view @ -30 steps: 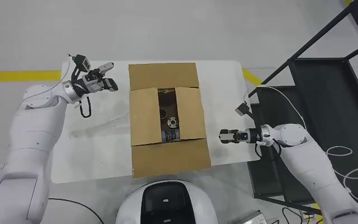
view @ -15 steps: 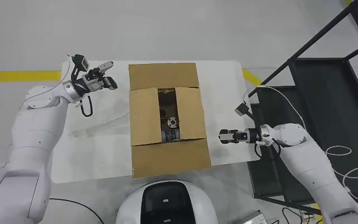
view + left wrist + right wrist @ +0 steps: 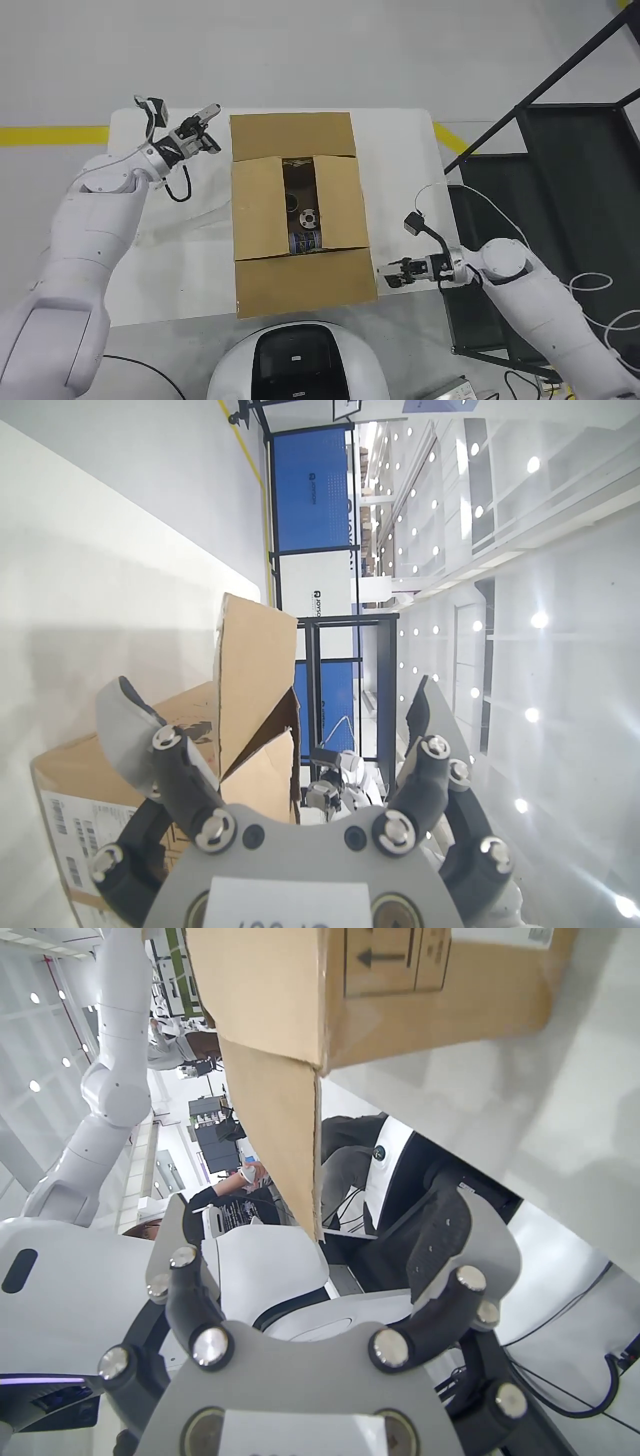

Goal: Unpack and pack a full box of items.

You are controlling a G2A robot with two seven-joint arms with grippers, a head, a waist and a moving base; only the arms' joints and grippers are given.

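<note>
Box: your cardboard box (image 3: pixel 258 210) sits mid-bench (image 3: pixel 170 260), inner flaps partly shut, items (image 3: pixel 306 228) visible through the gap.
Left gripper (image 3: pixel 208 128): beside the box's far-left corner, fingers spread wide, empty.
Right gripper (image 3: pixel 386 276): at its near-right corner, fingers spread, empty.

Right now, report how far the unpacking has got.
Barely begun. Done: the box has its far and near flaps folded out. In hand: nothing; the left gripper, open, is by its far left corner, the right gripper, open, by its near right corner. Left: part the two side flaps, lift out the items inside, repack.
</note>
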